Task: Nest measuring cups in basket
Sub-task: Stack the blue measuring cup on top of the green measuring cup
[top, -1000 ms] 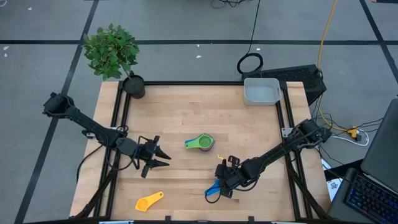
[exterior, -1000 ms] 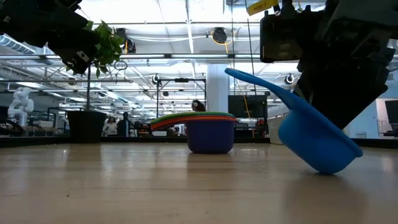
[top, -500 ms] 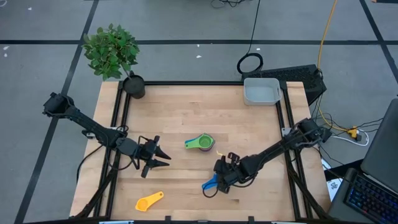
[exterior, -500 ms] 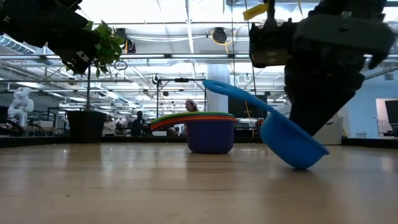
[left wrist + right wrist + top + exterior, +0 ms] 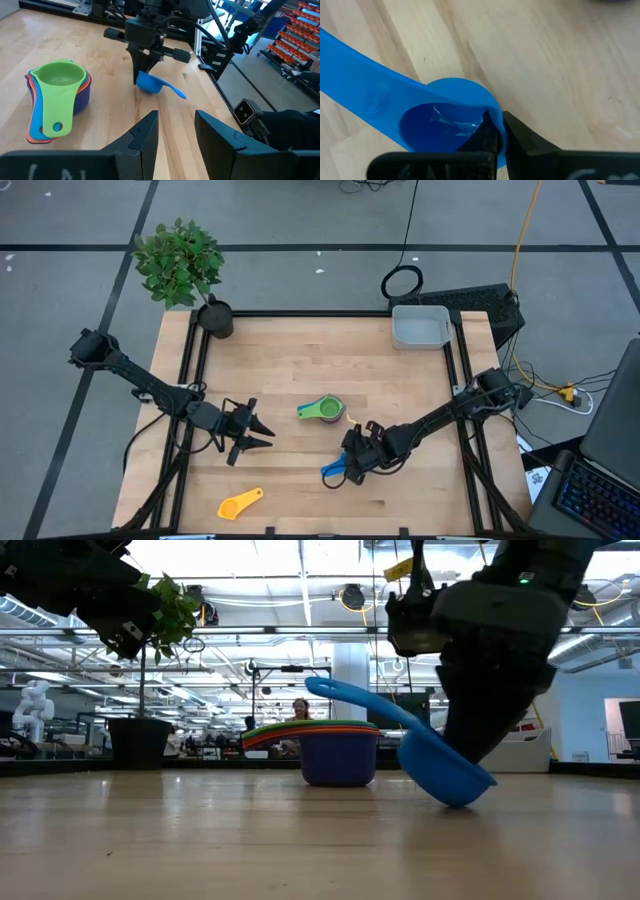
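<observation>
Left of the nested stack of cups (image 5: pixel 322 410) on the worktop (image 5: pixel 300 360), we see the left hand (image 5: pixel 262 434) hovering, fingers apart and empty. Right of the stack, near it, the right hand (image 5: pixel 350 464) pinches the blue cup's (image 5: pixel 336 470) rim, bowl tilted.

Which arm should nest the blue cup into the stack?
Right: its hand already pinches the blue measuring cup by the rim, near the nested stack. The left hand holds nothing.
</observation>
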### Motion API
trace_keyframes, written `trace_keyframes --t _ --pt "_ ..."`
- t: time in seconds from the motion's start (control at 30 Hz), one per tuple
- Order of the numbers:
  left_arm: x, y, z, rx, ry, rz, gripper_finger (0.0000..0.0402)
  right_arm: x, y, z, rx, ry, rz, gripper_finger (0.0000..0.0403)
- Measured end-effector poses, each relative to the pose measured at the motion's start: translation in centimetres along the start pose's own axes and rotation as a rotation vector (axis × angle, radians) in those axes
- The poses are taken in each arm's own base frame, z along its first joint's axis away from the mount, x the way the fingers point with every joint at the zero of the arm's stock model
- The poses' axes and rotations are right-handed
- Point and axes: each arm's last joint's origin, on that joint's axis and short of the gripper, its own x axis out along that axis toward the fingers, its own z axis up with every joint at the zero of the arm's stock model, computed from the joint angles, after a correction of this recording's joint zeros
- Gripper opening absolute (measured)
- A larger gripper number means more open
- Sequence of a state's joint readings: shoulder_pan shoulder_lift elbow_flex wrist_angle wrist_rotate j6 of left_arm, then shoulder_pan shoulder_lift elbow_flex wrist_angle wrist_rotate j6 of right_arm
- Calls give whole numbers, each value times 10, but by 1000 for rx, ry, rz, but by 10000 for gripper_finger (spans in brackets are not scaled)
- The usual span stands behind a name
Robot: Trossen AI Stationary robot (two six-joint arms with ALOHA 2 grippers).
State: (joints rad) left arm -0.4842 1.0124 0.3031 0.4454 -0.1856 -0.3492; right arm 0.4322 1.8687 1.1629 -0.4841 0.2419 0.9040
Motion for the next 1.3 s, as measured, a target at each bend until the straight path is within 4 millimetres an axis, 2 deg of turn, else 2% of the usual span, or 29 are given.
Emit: trace_keyframes --t 0.43,0.6,0.7,1.1,1.3 --pt "0 0 0 1 0 0 131 2 1 10 -34 -66 32 4" --pt "0 0 0 7 0 0 131 1 10 13 -89 -154 86 1" --pt "0 0 0 7 0 0 131 -3 16 16 -110 -234 99 1" --pt "0 1 0 15 -9 25 131 -13 13 24 -140 -298 75 1" --pt "0 1 0 15 -9 25 131 -27 5 35 -118 -433 -28 1"
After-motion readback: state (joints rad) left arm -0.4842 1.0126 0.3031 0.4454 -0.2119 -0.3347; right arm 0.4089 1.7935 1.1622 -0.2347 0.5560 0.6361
